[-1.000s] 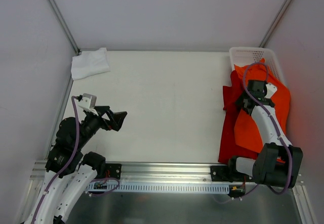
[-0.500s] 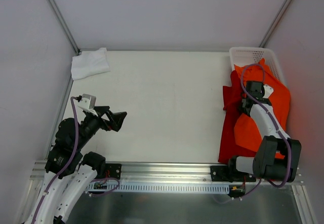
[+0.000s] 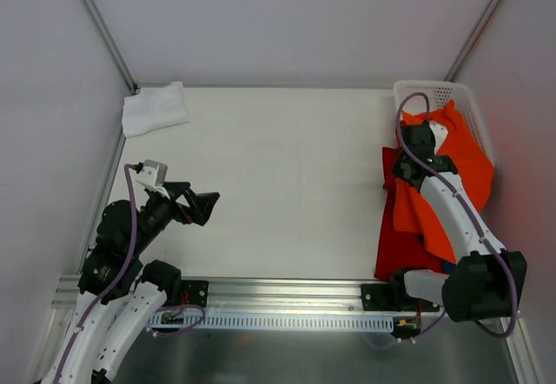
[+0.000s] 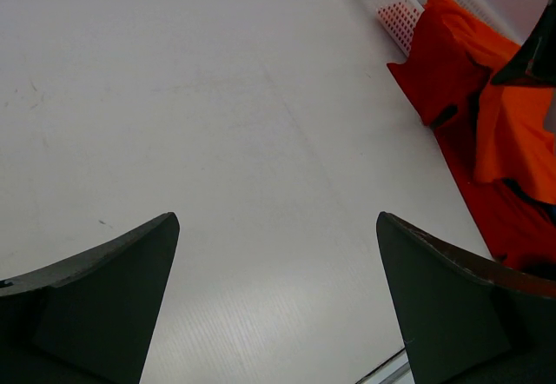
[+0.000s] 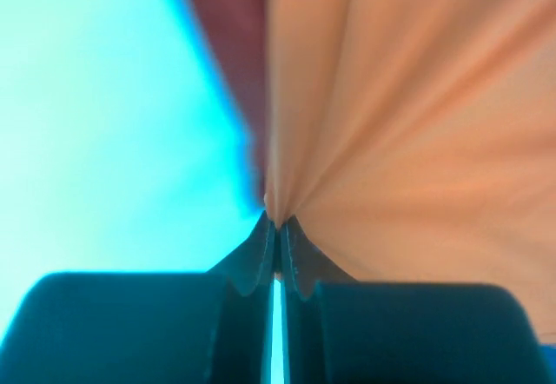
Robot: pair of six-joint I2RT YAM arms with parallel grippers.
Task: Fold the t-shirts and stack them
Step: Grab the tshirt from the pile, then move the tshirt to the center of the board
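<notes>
Orange t-shirt (image 5: 408,123) pinched by right claw (image 5: 276,232)

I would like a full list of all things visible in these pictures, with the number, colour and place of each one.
table: 1, white, fills the middle
basket: 1, white perforated, far right corner
white t-shirt: 1, white, folded, far left corner
orange t-shirt: 1, bright orange, right side, overlapping the basket
red t-shirt: 1, red, right side, under the orange one
left gripper: 1, black, open, near left, empty
right gripper: 1, black, shut on the orange t-shirt
</notes>
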